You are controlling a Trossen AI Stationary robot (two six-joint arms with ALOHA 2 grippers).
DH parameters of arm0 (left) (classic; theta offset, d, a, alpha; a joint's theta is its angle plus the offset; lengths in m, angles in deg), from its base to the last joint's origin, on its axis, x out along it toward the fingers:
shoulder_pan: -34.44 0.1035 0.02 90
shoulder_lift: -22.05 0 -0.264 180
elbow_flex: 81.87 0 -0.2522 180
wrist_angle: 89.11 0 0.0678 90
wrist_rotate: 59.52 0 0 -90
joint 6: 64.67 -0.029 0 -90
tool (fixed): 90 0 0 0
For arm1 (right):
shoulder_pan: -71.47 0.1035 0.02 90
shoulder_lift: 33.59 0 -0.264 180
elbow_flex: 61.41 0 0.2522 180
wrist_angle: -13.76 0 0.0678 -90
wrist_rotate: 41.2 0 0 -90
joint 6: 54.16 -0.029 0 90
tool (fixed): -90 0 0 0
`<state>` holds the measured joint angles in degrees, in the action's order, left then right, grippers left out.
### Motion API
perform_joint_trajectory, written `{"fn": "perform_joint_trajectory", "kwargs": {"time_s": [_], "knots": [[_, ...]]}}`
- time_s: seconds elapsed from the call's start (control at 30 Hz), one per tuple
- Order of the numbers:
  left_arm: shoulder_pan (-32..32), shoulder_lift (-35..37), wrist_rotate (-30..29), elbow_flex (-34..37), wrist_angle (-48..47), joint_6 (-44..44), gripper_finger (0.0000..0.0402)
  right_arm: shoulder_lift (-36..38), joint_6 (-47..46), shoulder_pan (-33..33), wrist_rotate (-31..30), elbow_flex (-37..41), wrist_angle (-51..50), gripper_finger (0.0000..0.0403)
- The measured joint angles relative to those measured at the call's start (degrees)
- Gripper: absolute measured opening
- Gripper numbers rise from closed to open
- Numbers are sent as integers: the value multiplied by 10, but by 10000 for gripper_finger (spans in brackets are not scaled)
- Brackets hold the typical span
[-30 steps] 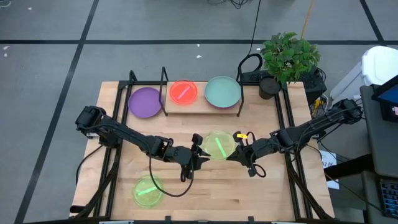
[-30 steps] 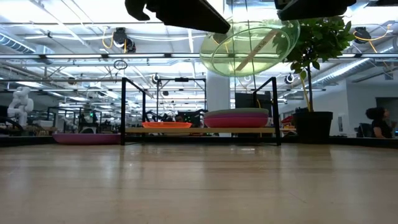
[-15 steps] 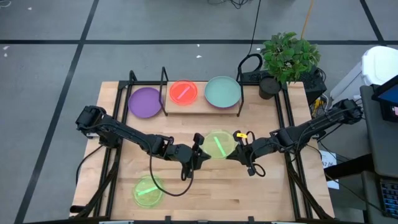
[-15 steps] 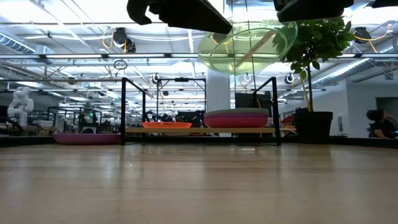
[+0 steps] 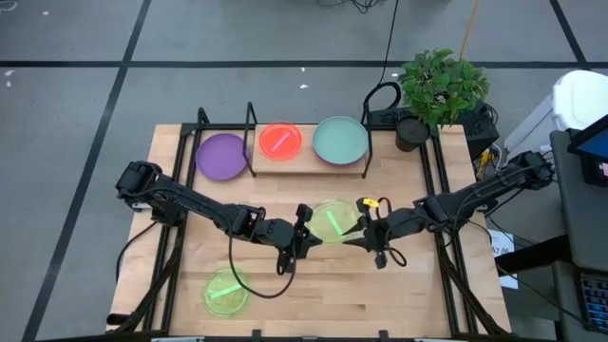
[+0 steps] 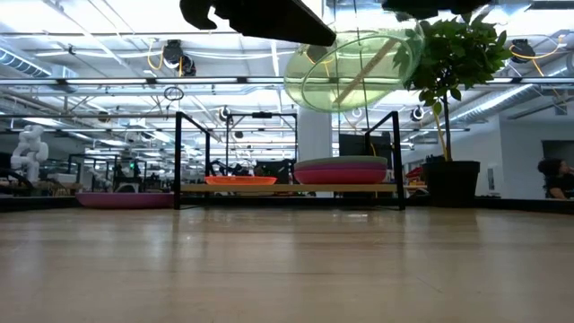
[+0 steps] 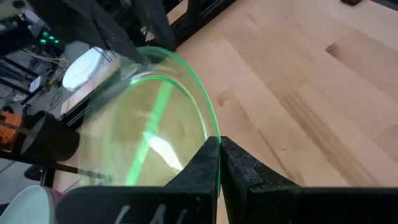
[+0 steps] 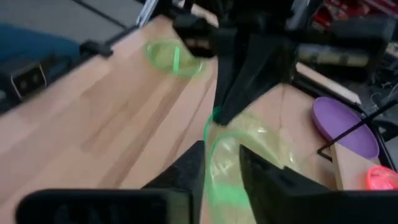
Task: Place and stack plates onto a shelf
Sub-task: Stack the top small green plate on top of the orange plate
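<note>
The left tool (image 5: 302, 231) is pinching the rim of a translucent green plate (image 5: 332, 220) between closed fingers, holding it in the air above the middle of the table (image 5: 418, 294). The right tool (image 5: 366, 231) is at the opposite rim of the same plate; in its wrist view its two fingers are sitting either side of the green edge with a small gap showing, so it appears to be narrowly parted and loose rather than clamped. With both tools meeting at one plate, this is probably a handover between arms, likely because the shelf (image 5: 309, 159) is lying at the far edge of the table. In the low view the plate is hanging tilted, well above the wood. On the shelf, an orange-red plate (image 5: 280, 140) is sitting toward its left end, and a teal plate (image 5: 339, 139) is topping a stack at its right end; the low view shows a magenta plate (image 6: 341, 171) under it in that stack. A purple plate (image 5: 222, 155) is lying on the table just left of the shelf, touching nothing else. A second green plate (image 5: 226, 291) is waiting near the front left corner of the table. A potted plant (image 5: 440, 90) is standing at the far right corner.
</note>
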<state>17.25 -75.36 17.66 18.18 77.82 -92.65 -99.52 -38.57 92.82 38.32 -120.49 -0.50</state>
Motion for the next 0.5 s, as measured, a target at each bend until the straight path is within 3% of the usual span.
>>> {"fn": "perform_joint_trajectory", "kwargs": {"time_s": [0.23, 0.5], "knots": [[12, 0, -17, 0, -17, -10, 6, 21, -20, 1, -46, 0, 9, 134], [53, 0, -42, 0, -22, -36, 6, 77, -51, 1, -64, 0, -30, 134]]}}
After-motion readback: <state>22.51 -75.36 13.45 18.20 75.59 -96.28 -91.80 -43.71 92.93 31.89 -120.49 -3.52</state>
